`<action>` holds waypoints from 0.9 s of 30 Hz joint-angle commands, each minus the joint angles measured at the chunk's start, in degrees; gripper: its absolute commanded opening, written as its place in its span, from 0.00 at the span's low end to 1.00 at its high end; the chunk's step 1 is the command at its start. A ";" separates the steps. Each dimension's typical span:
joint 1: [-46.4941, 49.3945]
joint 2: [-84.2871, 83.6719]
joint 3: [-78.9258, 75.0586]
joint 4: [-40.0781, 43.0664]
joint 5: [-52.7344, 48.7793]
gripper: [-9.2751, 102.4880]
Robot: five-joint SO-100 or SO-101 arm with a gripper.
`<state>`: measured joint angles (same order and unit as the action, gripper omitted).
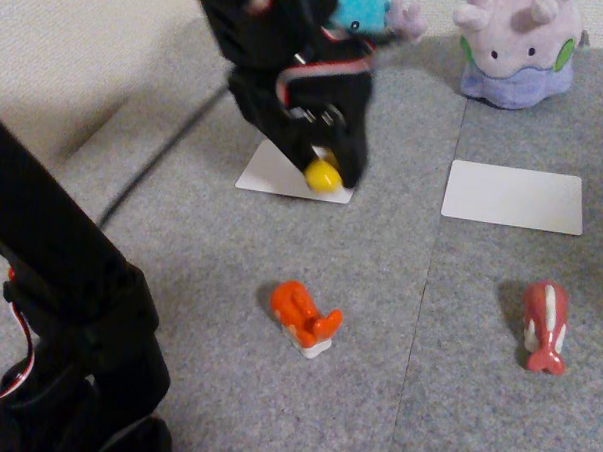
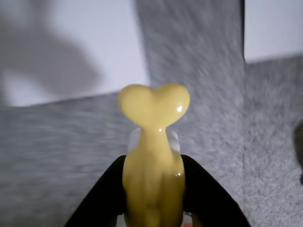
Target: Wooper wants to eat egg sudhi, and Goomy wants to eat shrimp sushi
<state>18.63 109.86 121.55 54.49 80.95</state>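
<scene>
My gripper (image 1: 326, 172) is shut on the yellow egg sushi (image 1: 323, 175), holding it just over the front edge of the left white card (image 1: 269, 172). The wrist view has the egg sushi (image 2: 154, 156) clamped between the black fingers (image 2: 208, 198), its forked tail pointing away and the left white card (image 2: 75, 47) ahead of it. Wooper (image 1: 366, 11), light blue, peeks out behind the arm at the top. Goomy (image 1: 517, 45), lilac, sits at the top right behind the right white card (image 1: 513, 196). The orange shrimp sushi (image 1: 305, 317) lies on the grey mat in the centre foreground.
A red-and-white striped sushi piece (image 1: 544, 326) lies at the right on the grey mat (image 1: 399, 290). A black arm segment and base (image 1: 68, 306) fill the lower left. A cable (image 1: 154, 165) runs across the mat's left side. The right white card corner (image 2: 274, 28) is in the wrist view.
</scene>
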 commanded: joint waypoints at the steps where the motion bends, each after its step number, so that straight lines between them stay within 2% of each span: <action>1: -4.22 5.45 -2.11 0.26 2.46 0.13; 8: -9.67 2.02 -11.25 4.48 5.63 0.13; 16: -10.20 -13.01 -27.16 10.63 5.71 0.13; 27: -15.21 -26.81 -30.50 9.23 5.63 0.13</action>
<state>3.96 83.50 94.13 64.51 86.22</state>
